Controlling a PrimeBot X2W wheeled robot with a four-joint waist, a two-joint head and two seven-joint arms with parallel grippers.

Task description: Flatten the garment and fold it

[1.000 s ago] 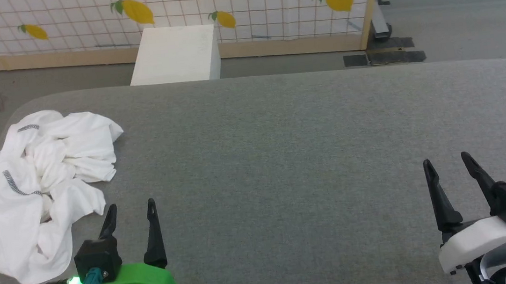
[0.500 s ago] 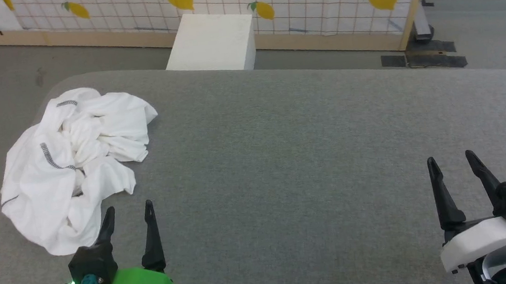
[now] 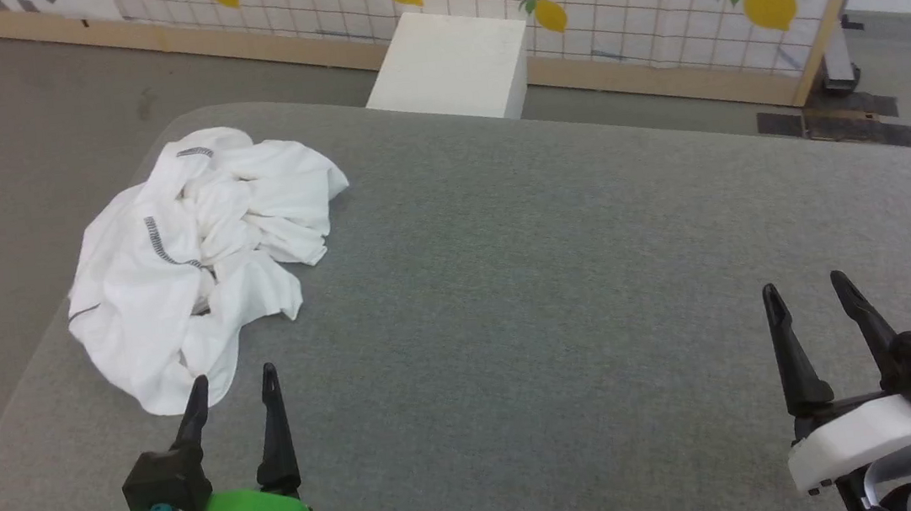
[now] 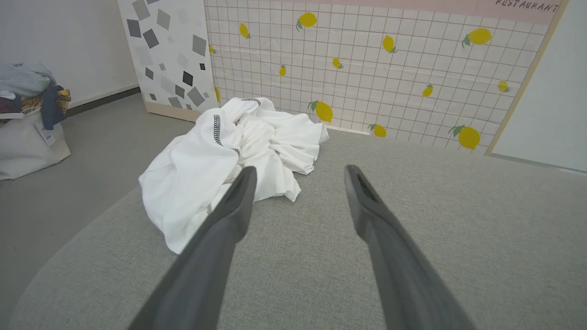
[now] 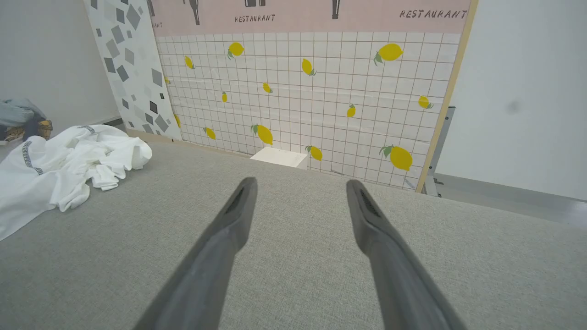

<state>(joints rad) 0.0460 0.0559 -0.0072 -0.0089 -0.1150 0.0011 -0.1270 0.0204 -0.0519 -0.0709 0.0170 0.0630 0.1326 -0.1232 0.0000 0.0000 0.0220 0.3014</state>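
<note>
The crumpled white shirt (image 3: 193,258) lies near the table's (image 3: 559,278) left edge, just ahead of the left gripper (image 3: 232,374). It and the right gripper (image 3: 802,282) hold their fingers (image 3: 274,427) wide and empty. The cloth is likely light and limp, so pinch a loose outer edge.

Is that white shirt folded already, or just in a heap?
Just a heap: the shirt lies crumpled, full of bunched wrinkles, neither spread flat nor folded.

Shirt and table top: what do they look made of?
Shirt: soft matte white cloth, probably cotton; it slumps in loose crumpled folds and has dark zigzag stitching. Table top: matte grey woven fabric cover, with the weave grain visible in the wrist views; what lies under it cannot be told.
</note>
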